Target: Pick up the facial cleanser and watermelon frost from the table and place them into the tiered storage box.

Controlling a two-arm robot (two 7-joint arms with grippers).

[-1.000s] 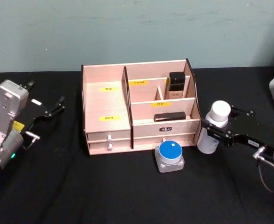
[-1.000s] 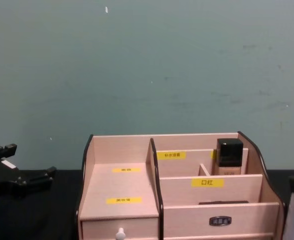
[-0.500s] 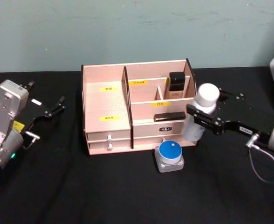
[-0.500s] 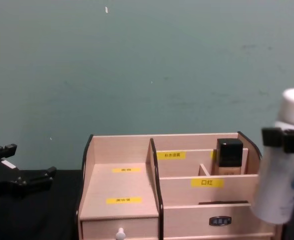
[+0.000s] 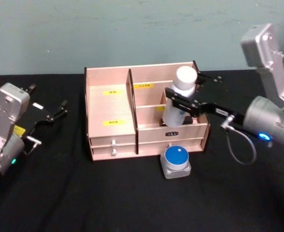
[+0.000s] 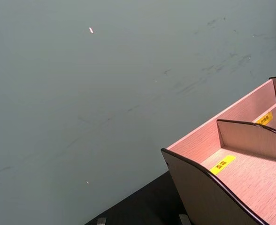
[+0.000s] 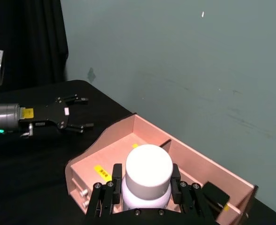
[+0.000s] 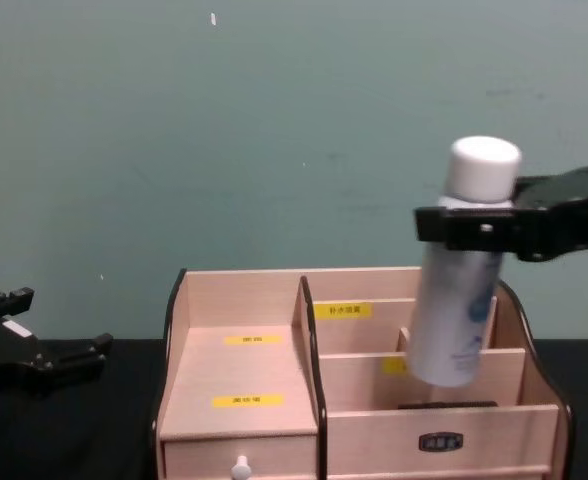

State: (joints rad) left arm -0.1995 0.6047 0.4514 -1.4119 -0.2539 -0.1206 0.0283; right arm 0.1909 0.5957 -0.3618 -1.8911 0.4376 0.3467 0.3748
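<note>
Right gripper (image 5: 182, 100) clamps the bottle (image 5: 173, 115) under its cap, mid-frame: stiff, smooth, probably light, slippery. Left gripper (image 5: 52, 115) sits open at left.

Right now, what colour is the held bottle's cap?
The bottle has a white cap; the right wrist view shows it best.

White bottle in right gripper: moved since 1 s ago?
Yes. The white bottle, clamped in the right gripper, went from beside the tiered storage box's right end leftward and up; it now hangs over the box's right compartments.
</note>
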